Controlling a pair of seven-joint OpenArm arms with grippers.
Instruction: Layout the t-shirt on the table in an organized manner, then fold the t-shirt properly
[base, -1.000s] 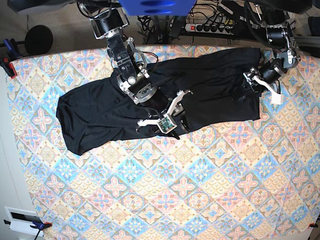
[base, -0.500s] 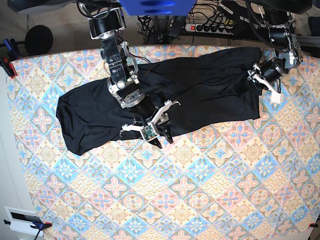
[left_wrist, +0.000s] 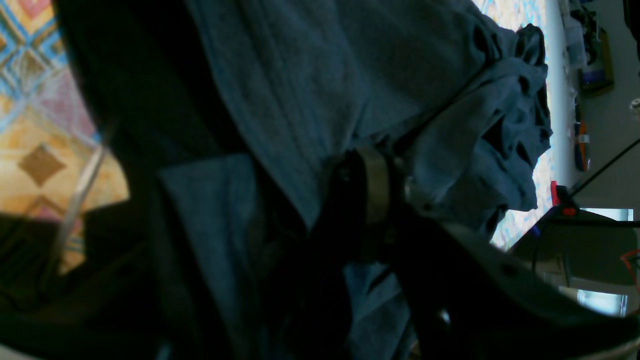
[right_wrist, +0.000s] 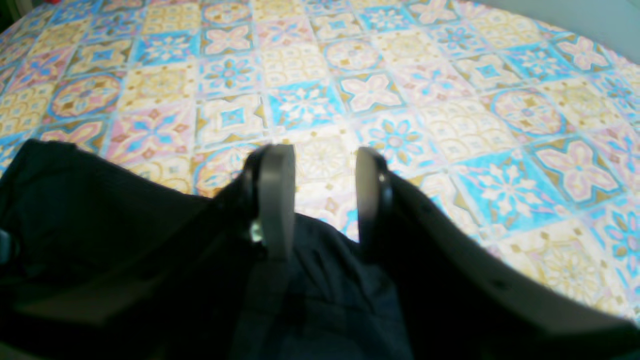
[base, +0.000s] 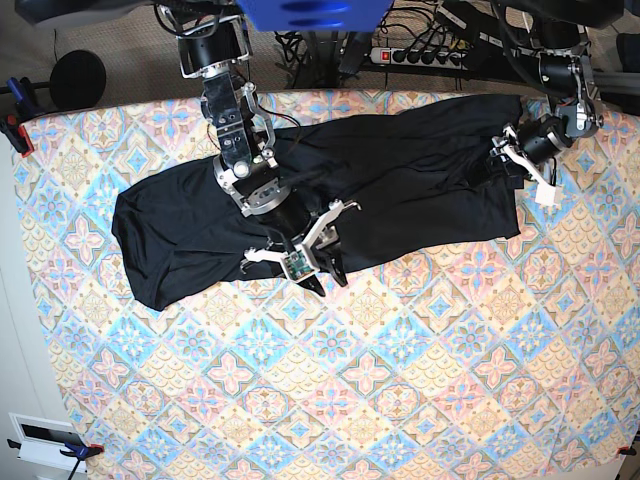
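T-shirt (base: 300, 195): black, stretched sideways across the far half of the desk (base: 400, 380), rumpled, not yet flat.
Progress: layout under way; smoothing and every fold remain.
Left end effector (base: 522, 158): at the shirt's bunched edge, fabric pinched between its fingers.
Right end effector (right_wrist: 320, 195): fingers parted and empty, over the shirt's near hem.
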